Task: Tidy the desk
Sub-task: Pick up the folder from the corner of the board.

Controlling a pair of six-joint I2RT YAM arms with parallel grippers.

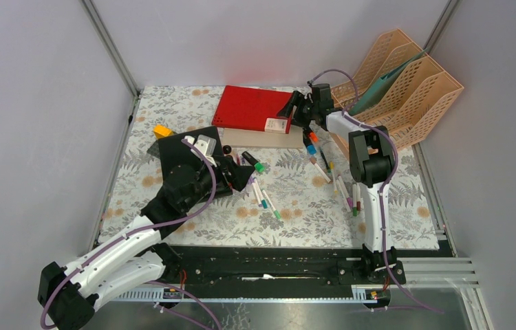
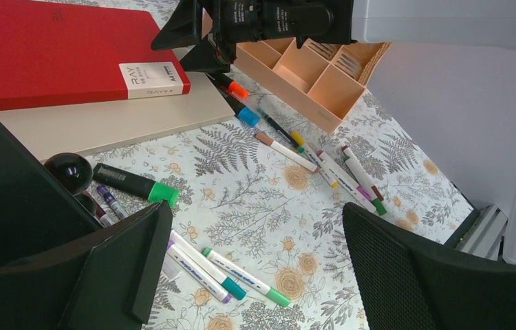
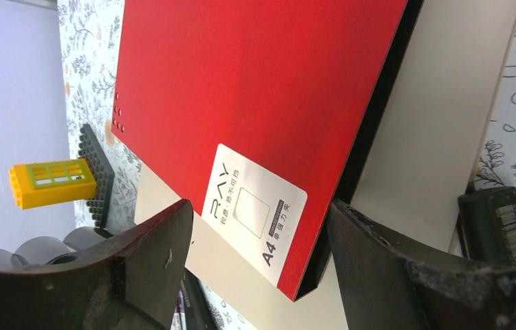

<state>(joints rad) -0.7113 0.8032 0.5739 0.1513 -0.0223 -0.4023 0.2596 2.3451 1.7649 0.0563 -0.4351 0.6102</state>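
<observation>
The desk [image 1: 296, 220], its fern-printed cloth spread from the black slotted rail [image 1: 276, 265] to the back wall, lies under both arms, with its long axis apparently running left to right. The coming move is judged to turn on the red A4 folder [image 1: 248, 106], which is stacked on a beige folder [image 1: 262, 139] near the middle of the far edge. Its long axis is laid roughly along that edge, and its labelled near-right corner is pointed at the right gripper [image 1: 295, 110]. In the right wrist view that corner is straddled by the right gripper [image 3: 255, 227], whose fingers are spread with one to each side. No clamping is seen, and contact cannot be told. The folder is thus met just to the gripper's left, while the peach file rack [image 1: 406, 89] stands behind it at the far right corner. The left gripper [image 1: 238, 168] is held farther off, toward the left-middle of the desk, so the right arm is plainly the nearer. The left gripper's fingers are also parted and nothing is held, with a green-capped highlighter [image 2: 135, 184] and loose markers [image 2: 238, 275] scattered below.
</observation>
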